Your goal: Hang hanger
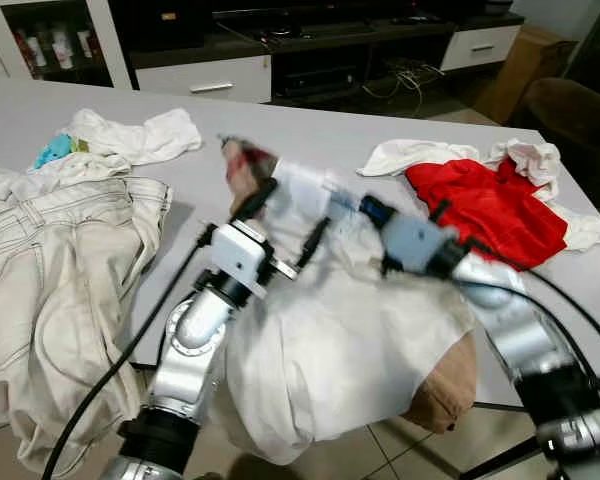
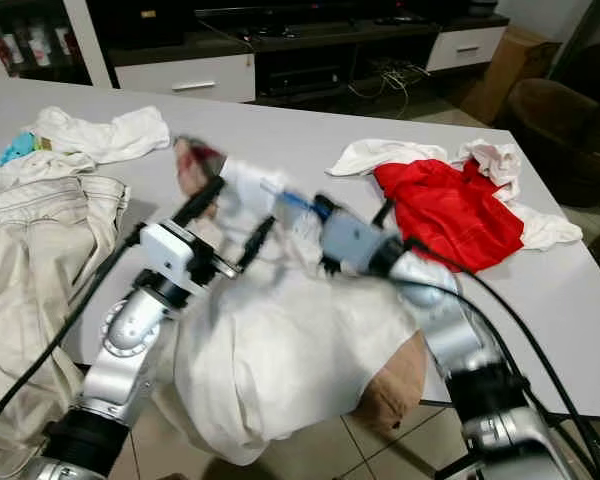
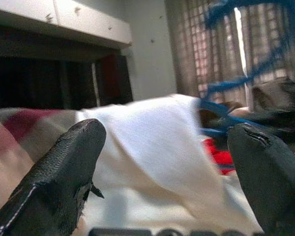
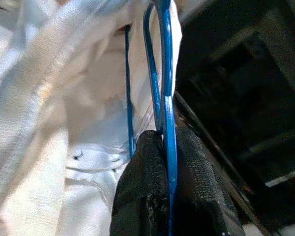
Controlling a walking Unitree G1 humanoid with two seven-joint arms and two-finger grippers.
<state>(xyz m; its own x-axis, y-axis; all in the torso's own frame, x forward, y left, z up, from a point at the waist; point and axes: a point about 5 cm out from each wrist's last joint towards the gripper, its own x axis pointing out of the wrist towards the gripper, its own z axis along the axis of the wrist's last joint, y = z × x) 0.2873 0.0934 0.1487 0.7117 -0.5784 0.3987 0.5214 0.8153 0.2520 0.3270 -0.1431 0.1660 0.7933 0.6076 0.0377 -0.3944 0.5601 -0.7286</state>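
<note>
The right claw (image 4: 166, 147) is pressed together on the wire of the blue hanger (image 4: 164, 73), which is threaded into the collar of the white garment (image 1: 350, 340) lying at the near edge of the grey bench (image 1: 310, 135). The left claw (image 3: 167, 147) is spread wide, its fingers (image 3: 64, 167) standing on either side of a raised fold of the same garment, and contact with the cloth cannot be determined. Beige trousers (image 1: 60, 260) lie to the left, a red cloth (image 1: 490, 205) on white cloth lies to the right, and a brown item (image 1: 450, 385) protrudes from under the garment at the bench edge.
</note>
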